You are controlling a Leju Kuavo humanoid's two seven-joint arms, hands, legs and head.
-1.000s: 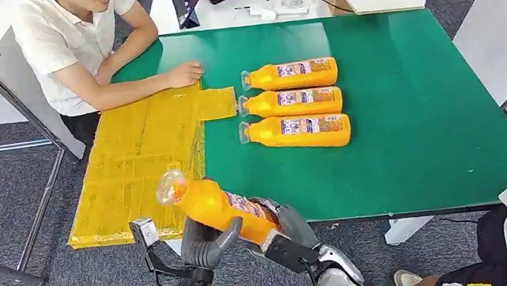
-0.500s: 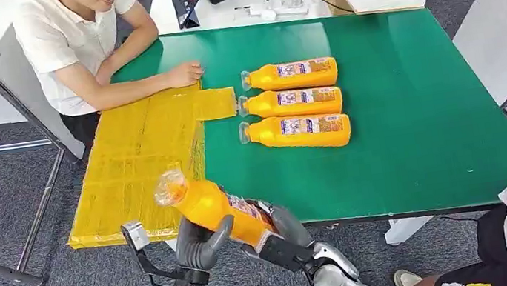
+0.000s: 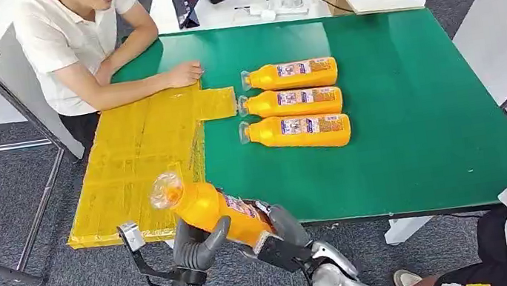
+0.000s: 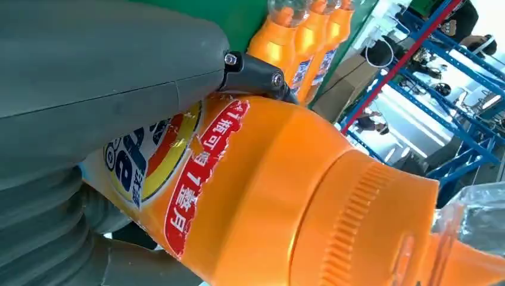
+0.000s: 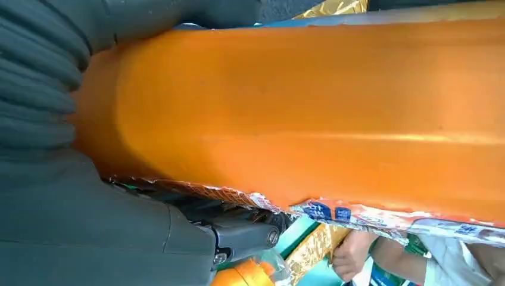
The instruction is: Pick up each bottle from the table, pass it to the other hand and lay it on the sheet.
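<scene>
Bottle (image 3: 207, 208) held off table's near edge, beside sheet (image 3: 137, 159). Left hand (image 3: 197, 244) and right hand (image 3: 279, 237) both clamped on it. Drop risked if right hand released before left grip is secured.

Held bottle (image 3: 211, 207): shifted a little leftward and up-picture in head view over the last second, clear cap end now nearer the near edge of the yellow sheet (image 3: 140, 159), tilt about as before. Left hand (image 3: 201, 242): moved leftward with the bottle, thumb wrapped over its middle. Right hand (image 3: 278, 233): carried the same way, gripping the base end. Left wrist camera bracket: displaced leftward likewise, now just beside the sheet's near corner.
</scene>
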